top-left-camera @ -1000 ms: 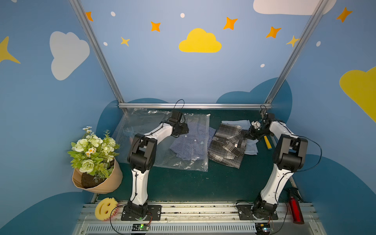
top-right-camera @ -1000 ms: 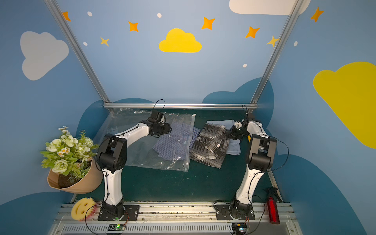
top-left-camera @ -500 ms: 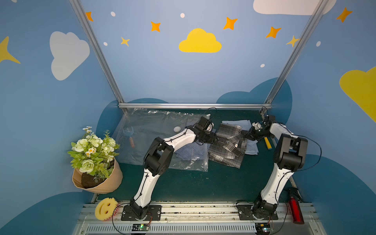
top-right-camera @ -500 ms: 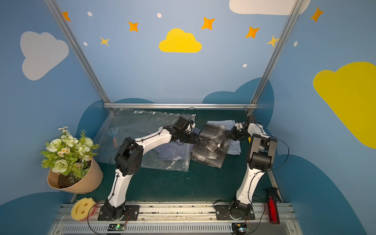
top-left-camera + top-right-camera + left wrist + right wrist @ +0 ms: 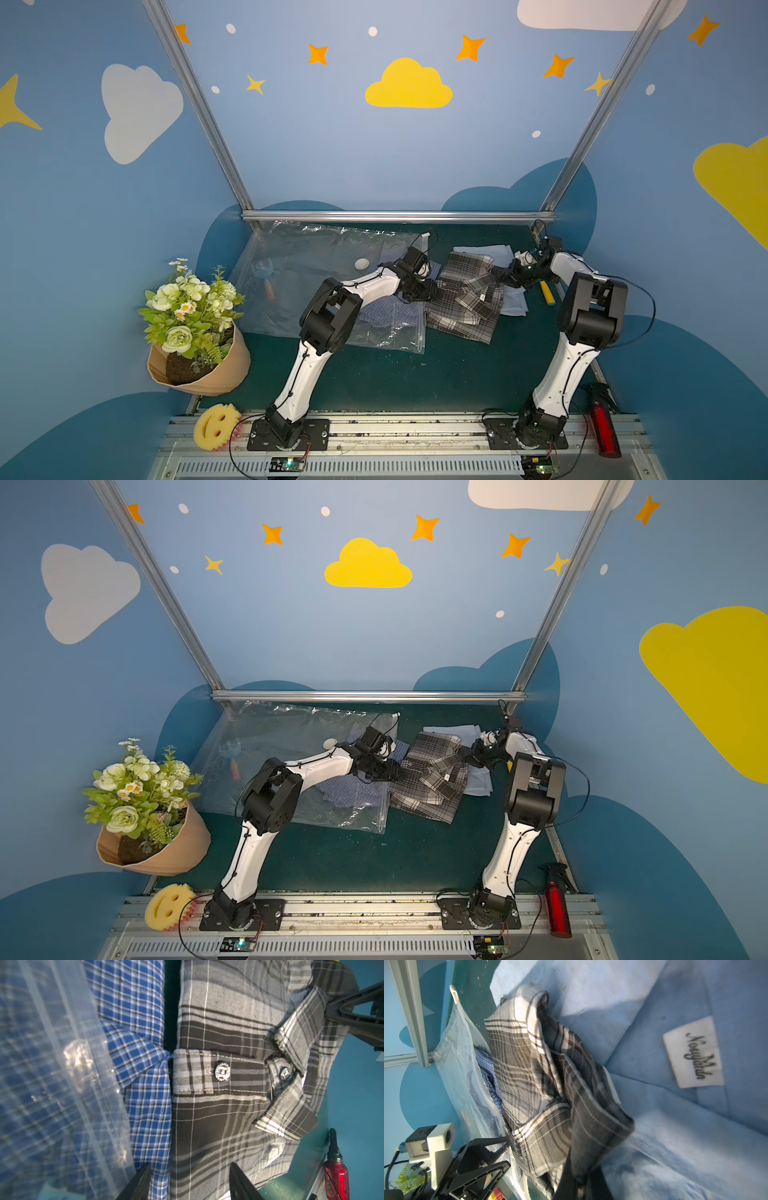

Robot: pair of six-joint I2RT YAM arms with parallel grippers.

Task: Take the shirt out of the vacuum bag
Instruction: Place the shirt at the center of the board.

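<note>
The clear vacuum bag [image 5: 316, 266] [image 5: 270, 737] lies flat at the back left, its round white valve [image 5: 361, 262] facing up. A blue checked shirt [image 5: 390, 311] [image 5: 141, 1012] lies in it and pokes out of the mouth. Right beside it, outside the bag, lies a grey plaid shirt [image 5: 465, 303] [image 5: 224, 1022]. My left gripper [image 5: 430, 289] [image 5: 190, 1167] hangs open over the seam where the two shirts meet, holding nothing. My right gripper [image 5: 500, 276] [image 5: 581, 1180] is shut on a fold of the grey plaid shirt [image 5: 542, 1088].
A light blue shirt [image 5: 511, 307] [image 5: 675, 1001] lies under the grey one. A yellow object [image 5: 547, 293] sits beside the right arm. A bouquet [image 5: 191, 324] stands at the left, with a smiley sponge [image 5: 218, 426] and a red bottle [image 5: 602, 424] near the front rail. An orange-handled tool [image 5: 268, 282] shows through the bag.
My left arm has swung right, from over the middle of the bag to its mouth by the grey plaid shirt. The right gripper has kept its hold in place.
</note>
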